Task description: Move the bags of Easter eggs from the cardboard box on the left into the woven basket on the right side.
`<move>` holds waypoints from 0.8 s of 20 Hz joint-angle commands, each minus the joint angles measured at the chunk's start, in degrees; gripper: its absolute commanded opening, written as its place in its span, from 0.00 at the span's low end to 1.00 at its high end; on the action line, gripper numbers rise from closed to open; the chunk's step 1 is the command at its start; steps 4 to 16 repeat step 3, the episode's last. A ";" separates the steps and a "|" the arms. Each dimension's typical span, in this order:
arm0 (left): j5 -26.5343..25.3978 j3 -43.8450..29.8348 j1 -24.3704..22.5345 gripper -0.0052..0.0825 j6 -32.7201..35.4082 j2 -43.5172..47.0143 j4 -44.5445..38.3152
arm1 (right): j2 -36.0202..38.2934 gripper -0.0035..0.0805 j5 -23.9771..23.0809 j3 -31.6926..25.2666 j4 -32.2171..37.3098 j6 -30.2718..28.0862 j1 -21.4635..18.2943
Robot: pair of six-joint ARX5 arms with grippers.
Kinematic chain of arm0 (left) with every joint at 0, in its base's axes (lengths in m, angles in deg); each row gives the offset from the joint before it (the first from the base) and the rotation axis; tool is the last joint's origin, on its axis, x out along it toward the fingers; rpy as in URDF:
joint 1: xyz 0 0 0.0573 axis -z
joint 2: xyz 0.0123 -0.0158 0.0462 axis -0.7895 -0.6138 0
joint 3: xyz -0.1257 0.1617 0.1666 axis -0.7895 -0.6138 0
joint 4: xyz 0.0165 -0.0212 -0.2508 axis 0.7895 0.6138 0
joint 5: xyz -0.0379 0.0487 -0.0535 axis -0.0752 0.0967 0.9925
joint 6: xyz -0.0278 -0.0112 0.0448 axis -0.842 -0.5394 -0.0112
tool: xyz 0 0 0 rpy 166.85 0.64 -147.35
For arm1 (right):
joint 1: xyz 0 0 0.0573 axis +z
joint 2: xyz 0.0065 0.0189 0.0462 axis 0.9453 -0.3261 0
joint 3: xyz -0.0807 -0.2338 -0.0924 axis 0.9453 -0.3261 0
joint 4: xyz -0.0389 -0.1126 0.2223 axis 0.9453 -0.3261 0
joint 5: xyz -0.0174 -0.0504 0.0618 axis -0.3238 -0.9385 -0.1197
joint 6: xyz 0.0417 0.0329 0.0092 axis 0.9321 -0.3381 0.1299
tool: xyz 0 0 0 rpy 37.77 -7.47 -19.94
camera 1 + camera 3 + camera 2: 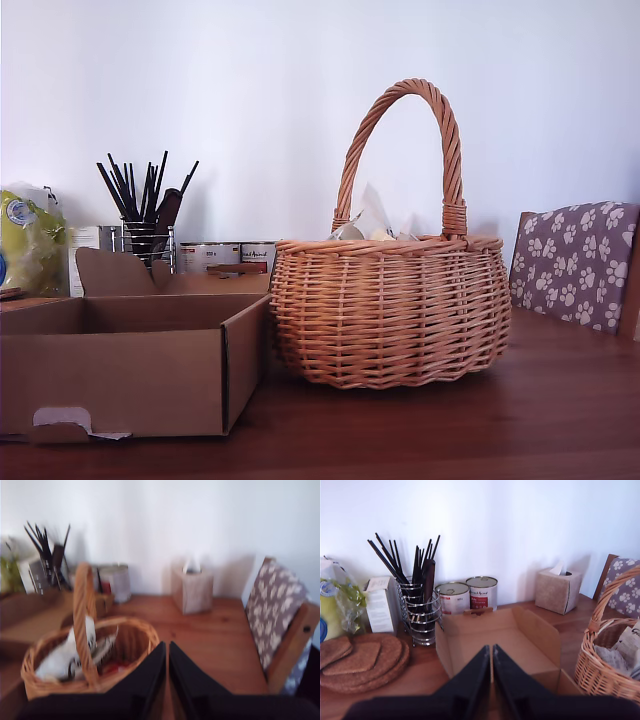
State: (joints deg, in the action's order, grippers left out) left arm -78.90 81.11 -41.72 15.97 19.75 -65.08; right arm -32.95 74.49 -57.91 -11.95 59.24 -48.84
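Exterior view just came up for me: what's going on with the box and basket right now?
Nothing is being handled. The cardboard box looks empty, and crinkly bags already lie in the woven basket. My first gripper hangs above the box and my second gripper beside the basket, both with fingers closed on nothing.

My first gripper [492, 666] & my second gripper [167, 661]: both w/ jaws pressed together, nothing between, raised off the surface.
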 commanded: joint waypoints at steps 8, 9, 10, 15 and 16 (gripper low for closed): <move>-0.15 -0.85 0.13 0.04 -0.33 -0.15 3.52 | -0.11 0.03 -0.07 0.00 -6.10 0.07 -0.02; -0.15 -0.85 0.13 0.04 -0.33 -0.15 3.52 | -0.11 0.03 -0.07 0.00 -6.10 0.07 -0.02; -0.15 -0.85 0.13 0.04 -0.33 -0.15 3.52 | -0.11 0.03 -0.07 0.00 -6.10 0.07 -0.02; -0.15 -0.85 0.13 0.04 -0.33 -0.15 3.52 | -0.11 0.03 -0.07 0.00 -6.10 0.07 -0.02; -0.15 -0.85 0.13 0.04 -0.33 -0.15 3.52 | -0.11 0.03 -0.07 0.00 -6.10 0.07 -0.02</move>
